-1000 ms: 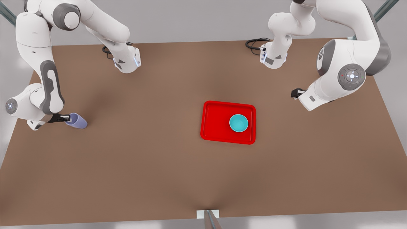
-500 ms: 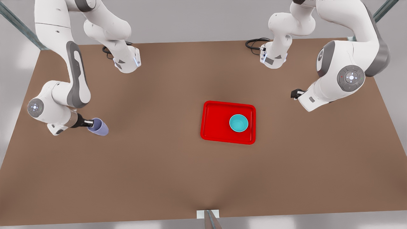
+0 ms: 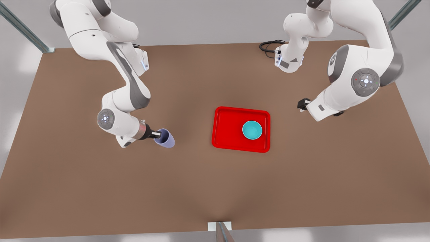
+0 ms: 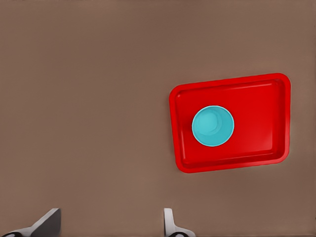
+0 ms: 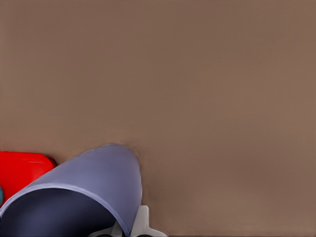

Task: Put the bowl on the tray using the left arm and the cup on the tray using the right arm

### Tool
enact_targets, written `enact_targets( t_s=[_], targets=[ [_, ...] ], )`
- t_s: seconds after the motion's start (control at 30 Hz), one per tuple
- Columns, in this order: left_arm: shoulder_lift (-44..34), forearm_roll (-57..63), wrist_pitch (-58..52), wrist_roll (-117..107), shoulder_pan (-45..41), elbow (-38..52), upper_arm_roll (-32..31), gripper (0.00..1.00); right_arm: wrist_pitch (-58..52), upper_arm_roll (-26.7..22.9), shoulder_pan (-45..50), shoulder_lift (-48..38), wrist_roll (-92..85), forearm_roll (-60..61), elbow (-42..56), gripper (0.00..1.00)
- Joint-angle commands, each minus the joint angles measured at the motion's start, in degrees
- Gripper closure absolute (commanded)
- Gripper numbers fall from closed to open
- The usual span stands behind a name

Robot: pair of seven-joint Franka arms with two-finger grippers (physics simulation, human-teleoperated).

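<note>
We see the right gripper (image 3: 157, 135) clamped on the cup (image 3: 165, 138) above the table (image 3: 100, 185) — the left gripper (image 3: 300, 105) spread, empty; the bowl (image 3: 252, 130) sits on the tray (image 3: 228, 127).

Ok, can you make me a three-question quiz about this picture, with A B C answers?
1. Where is the bowl?
A. on the tray
B. on the bare table
C. inside the cup

2. What colour is the cup?
A. green
B. lavender
C. yellow

3. What is the right gripper doing?
A. holding nothing
B. holding the bowl
C. holding the cup

Answers:
1. A, the turquoise bowl sits inside the red rim.
2. B, it shows lavender in the front and right wrist views.
3. C, its fingers grip the cup's rim; the left gripper waits open beyond the tray.
</note>
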Motion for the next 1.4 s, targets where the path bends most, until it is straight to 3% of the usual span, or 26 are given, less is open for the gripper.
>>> enact_targets(
  t_s=[0.0,0.17,0.27,0.47,0.93,1.0,1.27,1.33,1.37],
  targets=[
    [-0.05,-0.33,0.00,0.00,0.18,0.01,0.00,0.00,-0.14,0.69,-0.01,0.02,0.28,-0.47,0.13,0.79],
    [-0.05,-0.33,0.26,0.09,0.18,0.01,0.00,0.00,-0.05,10.09,0.69,6.61,9.24,-5.21,7.25,0.79],
    [0.04,-0.33,0.44,0.26,0.18,0.01,-0.08,0.00,-0.14,10.27,8.69,15.57,19.17,-14.00,17.00,0.79],
    [0.13,-0.33,1.23,0.53,0.18,0.01,-0.08,0.00,-0.05,9.66,17.83,22.43,23.22,-23.67,24.21,0.79],
    [0.21,-0.42,1.93,0.35,0.18,-0.08,-0.08,0.00,-0.05,9.57,24.77,32.63,22.34,-30.53,28.43,0.79],
    [0.21,-0.42,1.93,0.44,0.18,0.01,-0.08,0.00,-0.14,9.57,24.86,32.63,22.34,-30.53,28.61,0.00],
    [0.92,-1.91,1.93,0.18,0.18,-0.08,-0.08,0.00,-0.14,9.66,24.78,32.37,21.46,-30.88,28.70,0.00],
    [1.00,-1.91,1.93,0.35,0.18,-0.08,-0.08,0.00,-2.58,9.31,21.62,27.98,21.29,-28.96,29.49,0.00],
    [1.00,-1.91,2.02,0.35,0.18,-0.08,-0.08,0.00,-8.83,3.60,20.91,21.65,18.66,-23.77,28.53,0.00]
  ],
)
